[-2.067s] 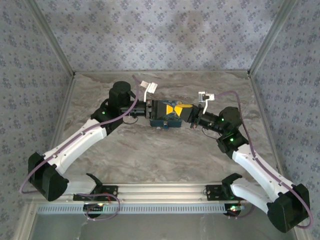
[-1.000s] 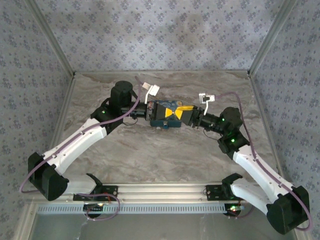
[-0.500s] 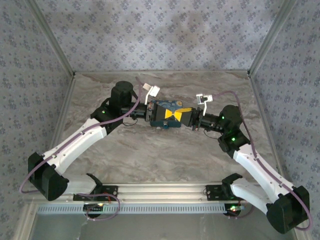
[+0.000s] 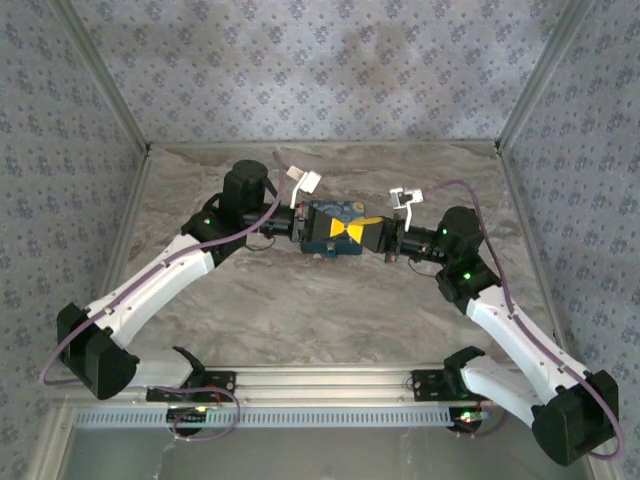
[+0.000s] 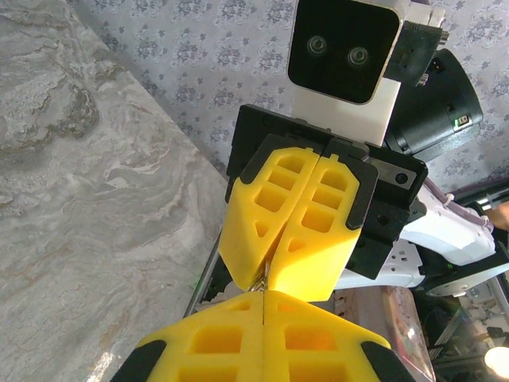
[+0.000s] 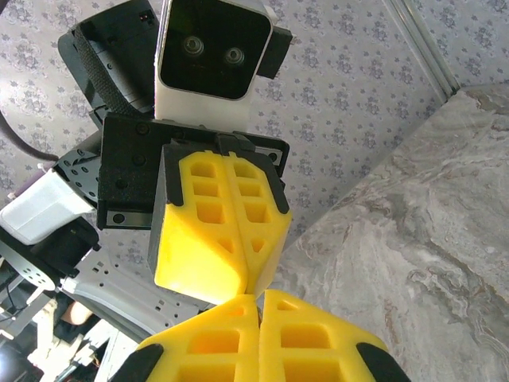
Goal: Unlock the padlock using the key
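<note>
Top view: left gripper (image 4: 338,229) and right gripper (image 4: 360,229) meet tip to tip above the table (image 4: 300,310), toward its far side. Both clenched, with each pair of yellow fingers pressed flat together in the wrist views. Thin metal sliver (image 5: 262,282) sits right where the two sets of tips touch; key or not, and which gripper pinches it, cannot tell. Blue box stands on the table below the meeting point; padlock or not, too small to tell

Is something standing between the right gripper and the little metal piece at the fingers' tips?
Nothing visible does. The right gripper meets the left gripper tip to tip, and the metal piece, perhaps the key, sits exactly there.
</note>
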Controlling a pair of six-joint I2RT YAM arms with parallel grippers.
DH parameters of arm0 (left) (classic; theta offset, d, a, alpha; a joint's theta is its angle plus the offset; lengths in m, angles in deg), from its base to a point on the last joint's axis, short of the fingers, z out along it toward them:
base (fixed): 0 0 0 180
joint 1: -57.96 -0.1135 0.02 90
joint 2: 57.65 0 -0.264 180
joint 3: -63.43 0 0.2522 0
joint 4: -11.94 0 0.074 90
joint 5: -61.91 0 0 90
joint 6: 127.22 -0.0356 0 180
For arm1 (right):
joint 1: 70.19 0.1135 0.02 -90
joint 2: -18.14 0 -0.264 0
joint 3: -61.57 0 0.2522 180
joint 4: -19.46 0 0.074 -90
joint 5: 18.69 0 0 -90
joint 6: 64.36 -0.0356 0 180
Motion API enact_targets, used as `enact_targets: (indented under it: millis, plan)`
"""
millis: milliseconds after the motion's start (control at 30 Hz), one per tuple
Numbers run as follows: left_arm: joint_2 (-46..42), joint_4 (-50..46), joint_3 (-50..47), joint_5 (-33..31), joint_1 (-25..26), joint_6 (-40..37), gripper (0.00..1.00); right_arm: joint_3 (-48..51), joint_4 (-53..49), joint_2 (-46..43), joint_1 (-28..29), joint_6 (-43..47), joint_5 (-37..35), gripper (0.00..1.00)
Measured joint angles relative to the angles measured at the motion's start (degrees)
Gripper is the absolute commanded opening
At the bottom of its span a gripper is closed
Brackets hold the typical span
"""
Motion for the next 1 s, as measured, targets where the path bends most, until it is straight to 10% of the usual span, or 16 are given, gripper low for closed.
enact_targets:
  millis: [167,267,400,1000]
  plan:
    - [0.46,-0.37,0.11,0.2,-0.31,0.02,0.0,-0.02,-1.09,-0.11,0.0,1.09,-0.11,0.0]
    - [0.66,-0.33,0.11,-0.15,-0.31,-0.11,0.36,-0.13,-2.14,-0.28,-0.04,1.68,-0.48,0.0]
    - [0.57,-0.37,0.09,-2.8,-1.42,0.2,0.59,-0.13,-3.89,-1.29,-0.55,2.38,-1.09,0.0]
    - [-3.72,4.24,-26.6,-30.6,4.0,0.72,1.0,-14.23,-22.21,12.68,-4.83,16.7,-22.99,0.0]
